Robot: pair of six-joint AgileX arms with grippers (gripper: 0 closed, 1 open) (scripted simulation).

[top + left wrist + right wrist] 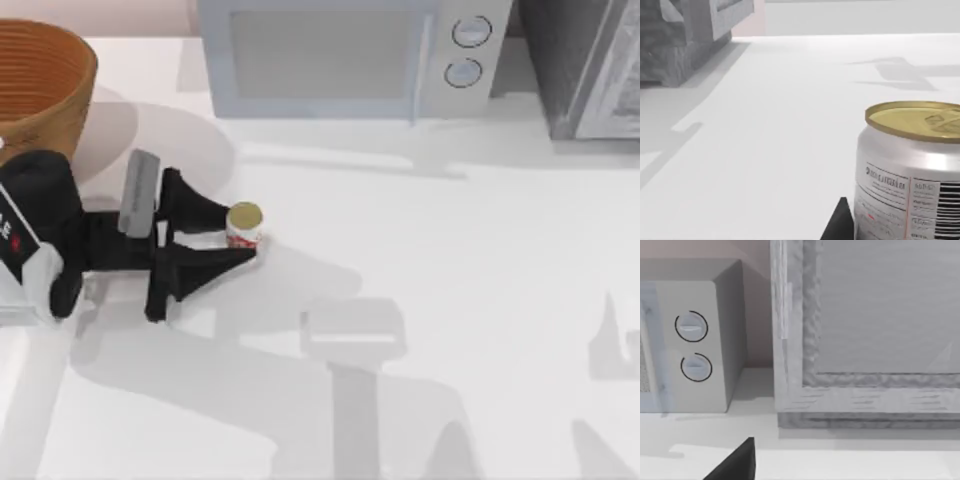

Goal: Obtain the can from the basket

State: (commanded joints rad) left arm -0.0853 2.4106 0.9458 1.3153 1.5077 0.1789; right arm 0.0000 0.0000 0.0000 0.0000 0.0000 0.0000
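Top view: left arm stretched across the table's left side, black two-finger left gripper [235, 235] pointing toward 3 o'clock.
Can: small cylindrical can w/ dull gold top and white sides w/ red markings [244, 226], held upright just above the white table [450, 260], out of the basket already.
Basket: large round orange-brown woven basket w/ ribbed walls [40, 85], at about 10 o'clock from the can, well apart from it.
Fingers vs can: can sits between the two finger tips, at the very end of them; one finger at its 12 o'clock side, the other at 6 o'clock. Fingers look drawn in against the can's sides, pinching it, tho contact itself is too fine to swear to.
Long axis: can's axis vertical, gold lid facing up; fingers lie flat, crosswise to it, so the grip is on the side wall.
Left wrist view: can [912, 170] close up, lid level, a black finger tip [839, 222] just beside its lower wall.
Nearer arm: left, by far. Right arm parked off toward the table's right; right wrist view has one dark finger [735, 462] aimed at the pale grey microwave w/ two round dials [692, 345]; can't tell its finger state.
Judgement: w/ the can gripped outside the basket, task looks close to done; a tip-only hold could let it slip.
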